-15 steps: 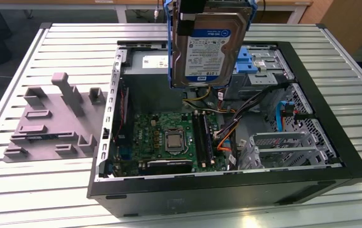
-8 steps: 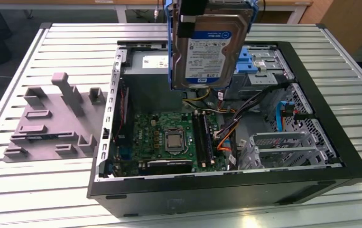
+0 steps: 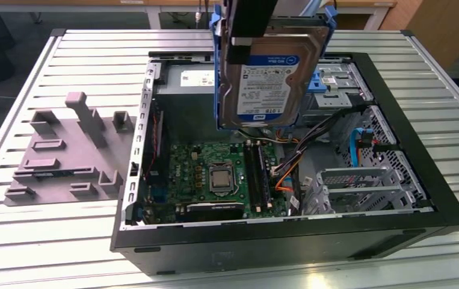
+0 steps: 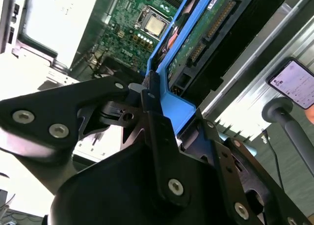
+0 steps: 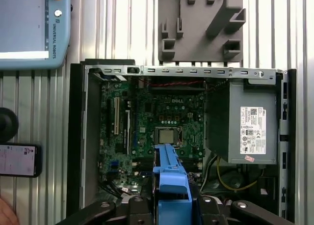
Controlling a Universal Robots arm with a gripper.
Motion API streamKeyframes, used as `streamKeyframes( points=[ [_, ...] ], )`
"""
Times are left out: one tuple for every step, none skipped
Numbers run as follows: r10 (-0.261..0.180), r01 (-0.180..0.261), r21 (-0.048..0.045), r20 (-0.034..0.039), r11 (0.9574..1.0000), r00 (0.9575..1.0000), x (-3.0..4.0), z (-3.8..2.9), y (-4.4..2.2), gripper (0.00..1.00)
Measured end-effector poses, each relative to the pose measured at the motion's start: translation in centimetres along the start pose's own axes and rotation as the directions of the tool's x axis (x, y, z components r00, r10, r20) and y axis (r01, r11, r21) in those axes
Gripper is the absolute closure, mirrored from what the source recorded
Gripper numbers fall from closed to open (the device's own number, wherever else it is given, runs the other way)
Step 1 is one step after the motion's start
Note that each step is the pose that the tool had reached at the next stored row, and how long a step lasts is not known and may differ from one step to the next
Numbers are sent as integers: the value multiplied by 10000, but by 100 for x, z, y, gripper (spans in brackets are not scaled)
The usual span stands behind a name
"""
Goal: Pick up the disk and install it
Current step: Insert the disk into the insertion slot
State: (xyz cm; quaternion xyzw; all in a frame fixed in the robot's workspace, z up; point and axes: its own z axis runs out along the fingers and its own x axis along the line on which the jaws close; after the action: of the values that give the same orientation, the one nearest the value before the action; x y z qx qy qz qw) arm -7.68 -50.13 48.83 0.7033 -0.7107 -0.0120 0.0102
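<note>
Currently disk (image 3: 271, 78) upright in gripper (image 5: 170, 201), abv open PC case (image 3: 422, 180).

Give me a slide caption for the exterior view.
Gripper holds the disk above the open computer case on the slatted table.

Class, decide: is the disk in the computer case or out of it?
Out: the claw holds the disk above the open case.
</note>
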Motion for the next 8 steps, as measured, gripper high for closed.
streamKeyframes(
  points=[
    [1, -1, 1, -1, 10000, 10000, 22, 1, 0, 64],
    [0, 0, 0, -5, 10000, 10000, 39, 1, 0, 64],
    [0, 0, 0, -7, 10000, 10000, 46, 1, 0, 64],
    [1, -1, 0, -7, 10000, 10000, 46, 1, 0, 64],
    [2, -2, 1, -7, 10000, 10000, 46, 1, 0, 64],
    [0, 0, 1, -9, 10000, 10000, 57, 1, 0, 64],
    [0, 0, 1, -10, 10000, 10000, 66, 1, -1, 64],
    [0, 0, 1, -10, 10000, 10000, 67, 1, -1, 64]
  ],
)
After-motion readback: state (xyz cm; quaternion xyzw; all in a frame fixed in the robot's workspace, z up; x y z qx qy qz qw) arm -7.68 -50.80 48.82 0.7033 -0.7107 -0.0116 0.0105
